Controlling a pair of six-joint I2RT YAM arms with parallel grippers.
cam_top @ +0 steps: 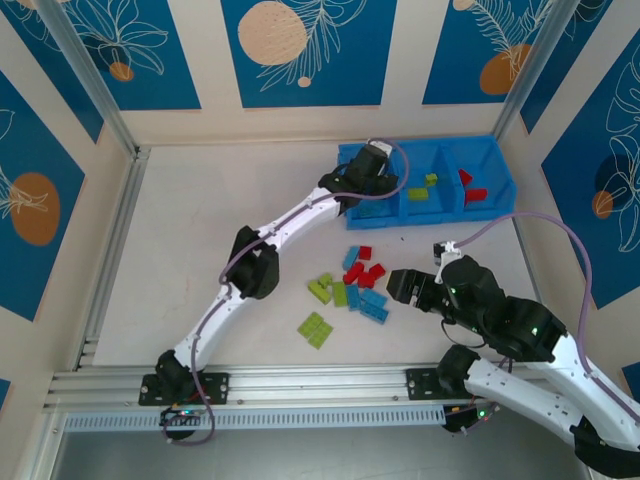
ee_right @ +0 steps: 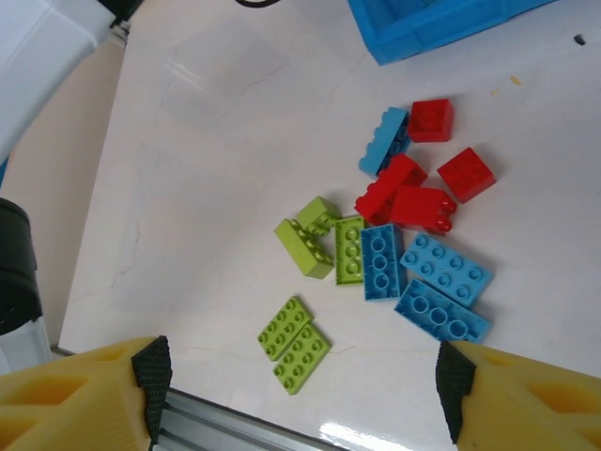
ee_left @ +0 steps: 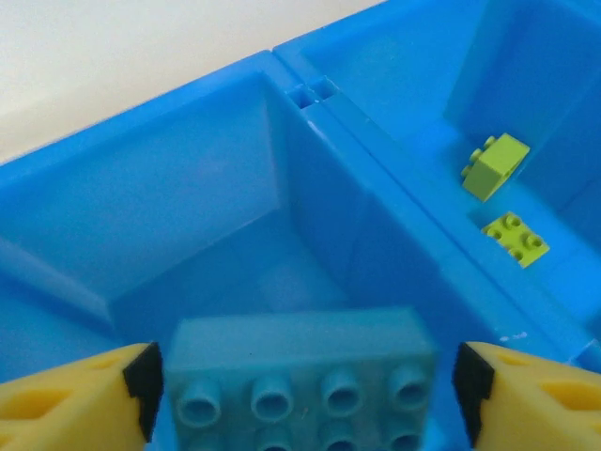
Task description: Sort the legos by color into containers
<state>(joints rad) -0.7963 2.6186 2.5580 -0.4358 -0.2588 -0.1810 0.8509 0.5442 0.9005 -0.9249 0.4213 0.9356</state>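
Observation:
My left gripper hangs over the left container of the blue bin. Its jaws stand open around a light blue lego, with a thin gap on each side. The middle container holds two lime green legos. Red legos lie in the right container. My right gripper is open above the table, holding nothing. Ahead of it lies a loose pile: two green plates, several green, light blue and red legos.
The left arm stretches diagonally across the table from the near-left base to the bin. An aluminium rail runs along the near edge. Patterned walls close off the back and sides. A corner of the bin sits beyond the pile.

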